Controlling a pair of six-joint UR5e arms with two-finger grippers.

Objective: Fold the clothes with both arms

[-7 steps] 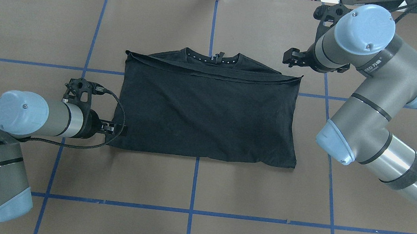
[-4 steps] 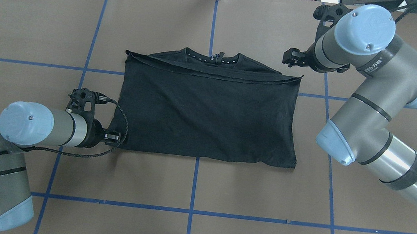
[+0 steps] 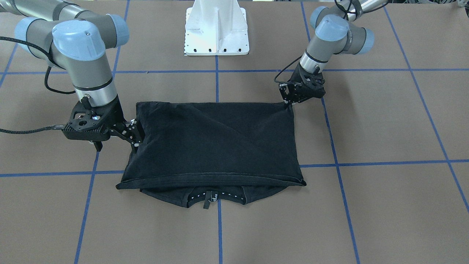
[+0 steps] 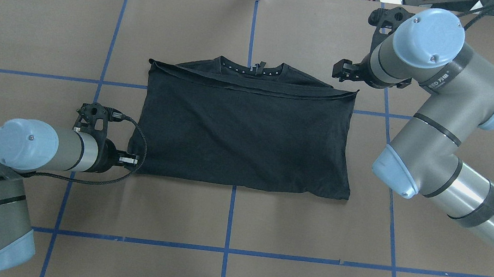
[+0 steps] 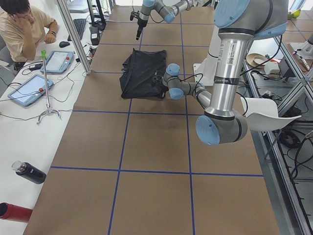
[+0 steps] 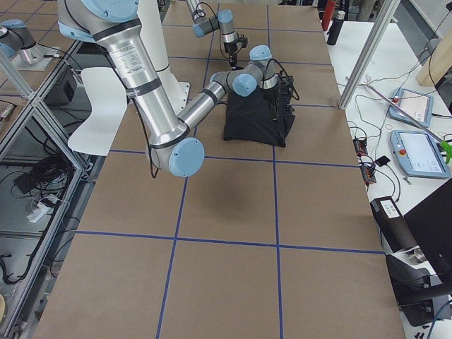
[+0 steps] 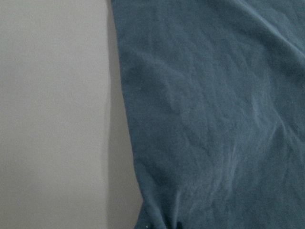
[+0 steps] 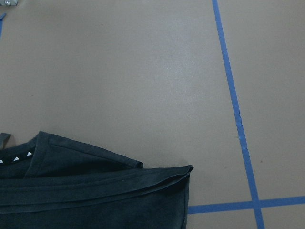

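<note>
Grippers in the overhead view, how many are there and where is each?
2. The left gripper is at the T-shirt's near-left corner; the right gripper hangs just beyond its far-right corner, near the collar. None looks hidden.

- T-shirt [image 4: 247, 134]: plain black, small white marks along the inner collar.
- Bench [image 4: 310, 238]: brown, gridded with blue tape lines.
- Left arm [image 4: 64, 153] and right arm [image 4: 438, 132]: silver-grey, light-blue joint caps, black cables.
- Pedestal base [image 3: 217, 33]: white.

Your brown paper-covered desk [image 4: 150, 211] is gridded with blue tape lines [image 4: 307, 259]; your white moulded base [image 5: 266, 115] and a white side desk [image 5: 17, 139] flank it.
</note>
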